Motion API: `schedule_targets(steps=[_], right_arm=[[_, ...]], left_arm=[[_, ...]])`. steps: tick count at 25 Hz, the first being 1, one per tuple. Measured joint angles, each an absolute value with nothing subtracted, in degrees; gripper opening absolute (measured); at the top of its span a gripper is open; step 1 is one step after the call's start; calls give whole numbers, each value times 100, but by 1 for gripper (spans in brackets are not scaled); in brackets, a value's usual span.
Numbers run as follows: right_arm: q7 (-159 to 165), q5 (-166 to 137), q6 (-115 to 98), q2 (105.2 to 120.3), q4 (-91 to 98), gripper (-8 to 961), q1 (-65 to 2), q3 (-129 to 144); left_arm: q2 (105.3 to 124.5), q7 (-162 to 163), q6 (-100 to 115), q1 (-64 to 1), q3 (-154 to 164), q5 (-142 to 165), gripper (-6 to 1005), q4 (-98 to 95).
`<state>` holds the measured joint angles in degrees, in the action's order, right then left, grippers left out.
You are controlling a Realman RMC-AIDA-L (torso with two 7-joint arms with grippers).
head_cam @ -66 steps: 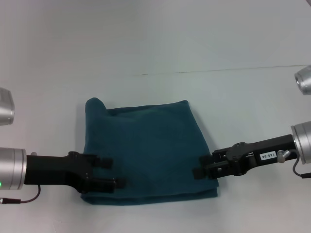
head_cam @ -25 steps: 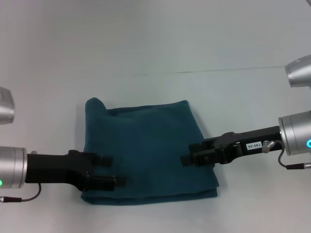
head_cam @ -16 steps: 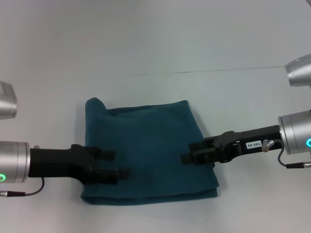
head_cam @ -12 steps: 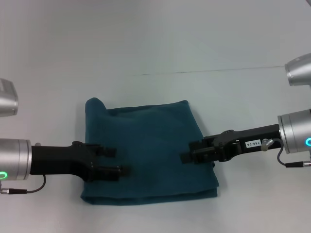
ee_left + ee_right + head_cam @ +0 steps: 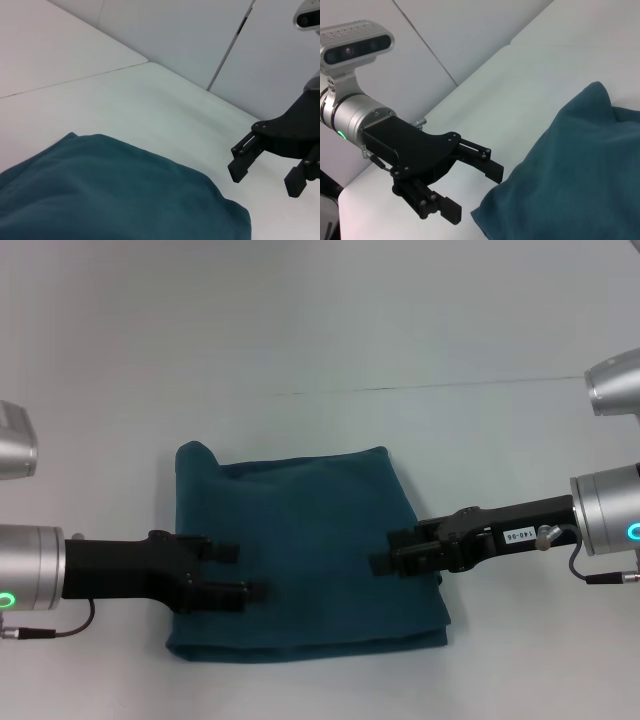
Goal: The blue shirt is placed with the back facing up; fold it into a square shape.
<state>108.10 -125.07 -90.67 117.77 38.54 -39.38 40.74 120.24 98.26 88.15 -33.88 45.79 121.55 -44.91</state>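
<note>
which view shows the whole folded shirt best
The head view: the shirt lies there whole, a rough square with all its edges in sight, the left gripper and right gripper open over its sides. The left wrist view shows only two corners; the right wrist view only the other two.

Bare table (image 5: 320, 330) lies open all round the folded shirt (image 5: 300, 540), over whose two side edges the left gripper (image 5: 238, 572) and right gripper (image 5: 385, 553) reach, jaws apart.

White table (image 5: 320, 330); thin dark seam (image 5: 440, 386) across it, possibly panel joint.
</note>
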Motion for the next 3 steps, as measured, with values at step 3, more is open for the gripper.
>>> schedule_targets(steps=[3], right_arm=[[10810,-12507,-9071,11777,3858,723,-3938,4077]], left_arm=[[12024,9826,8815,-3388,4581,12155,824,-4491]])
